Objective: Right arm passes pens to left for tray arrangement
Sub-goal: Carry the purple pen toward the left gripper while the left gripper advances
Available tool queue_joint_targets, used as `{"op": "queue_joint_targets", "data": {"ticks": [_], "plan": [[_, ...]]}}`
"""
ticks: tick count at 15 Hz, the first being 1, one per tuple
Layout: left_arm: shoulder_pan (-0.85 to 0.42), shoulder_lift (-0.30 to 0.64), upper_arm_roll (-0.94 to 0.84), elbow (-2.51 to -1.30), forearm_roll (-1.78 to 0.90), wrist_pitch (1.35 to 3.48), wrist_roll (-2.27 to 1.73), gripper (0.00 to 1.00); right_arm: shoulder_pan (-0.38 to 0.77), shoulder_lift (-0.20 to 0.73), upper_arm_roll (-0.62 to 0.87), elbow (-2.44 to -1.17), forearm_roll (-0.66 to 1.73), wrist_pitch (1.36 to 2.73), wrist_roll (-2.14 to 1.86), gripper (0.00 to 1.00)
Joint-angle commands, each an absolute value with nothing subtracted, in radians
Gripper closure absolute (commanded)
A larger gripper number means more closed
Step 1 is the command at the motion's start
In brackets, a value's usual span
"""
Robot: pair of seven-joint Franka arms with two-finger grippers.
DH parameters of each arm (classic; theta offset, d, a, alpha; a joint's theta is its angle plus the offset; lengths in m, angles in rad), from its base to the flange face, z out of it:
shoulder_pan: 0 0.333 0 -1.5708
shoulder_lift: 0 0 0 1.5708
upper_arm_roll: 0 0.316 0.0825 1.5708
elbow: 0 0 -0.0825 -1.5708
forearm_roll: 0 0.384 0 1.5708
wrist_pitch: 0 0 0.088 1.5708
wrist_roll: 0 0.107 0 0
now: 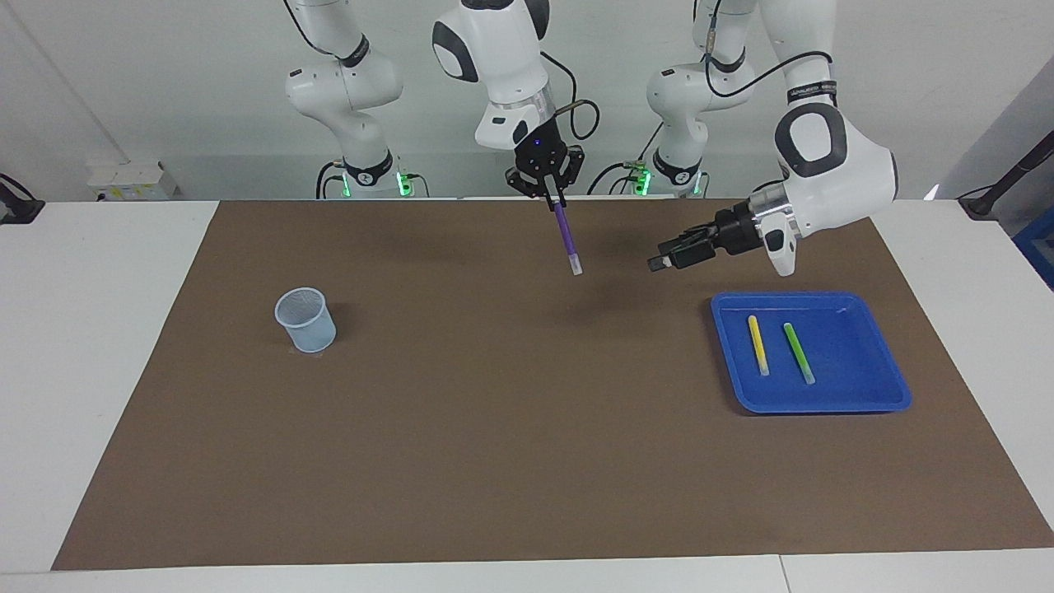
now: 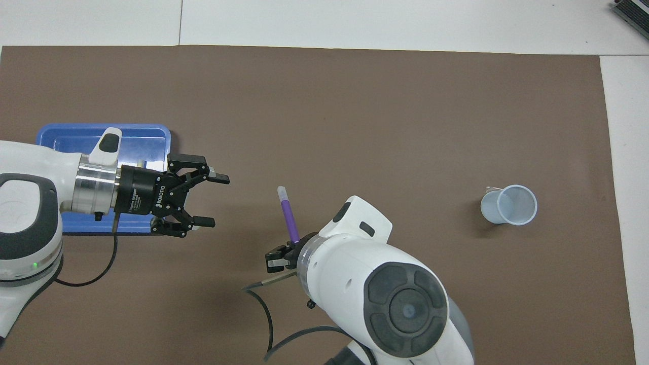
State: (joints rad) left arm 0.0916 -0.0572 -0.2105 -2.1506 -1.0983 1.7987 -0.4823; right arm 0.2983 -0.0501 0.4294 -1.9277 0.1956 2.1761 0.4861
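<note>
Two pens, yellow (image 1: pixel 757 344) and green (image 1: pixel 798 352), already lie in the blue tray (image 1: pixel 856 394); the right gripper (image 1: pixel 551 198) grips the dangling purple pen (image 1: pixel 567 238) above mid-table as the left gripper (image 2: pixel 203 197), fingers spread, awaits the handover.

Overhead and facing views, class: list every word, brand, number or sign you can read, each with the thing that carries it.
"ROBOTIQ": white print on the black body of the left gripper, overhead view.
Left arm's black wrist band, facing view: white lettering, too small to read.
Purple pen, yellow pen, green pen, tray, cup: no readable text.
</note>
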Motion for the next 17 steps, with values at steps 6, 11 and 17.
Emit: {"op": "queue_joint_targets", "data": {"ticks": [6,11,17], "plan": [[-0.113,-0.161,-0.199,-2.327,-1.410,2.031,-0.485,0.00,0.299,-0.020,0.428,-1.933,0.115,2.253,0.465,1.00],[-0.190,-0.164,-0.199,-2.355,-1.537,2.126,-0.451,0.00,0.299,-0.017,0.428,-1.928,0.080,2.256,0.463,1.00],[-0.190,-0.155,-0.196,-2.362,-1.644,2.123,-0.374,0.03,0.296,-0.012,0.428,-1.927,0.069,2.266,0.423,1.00]]}}
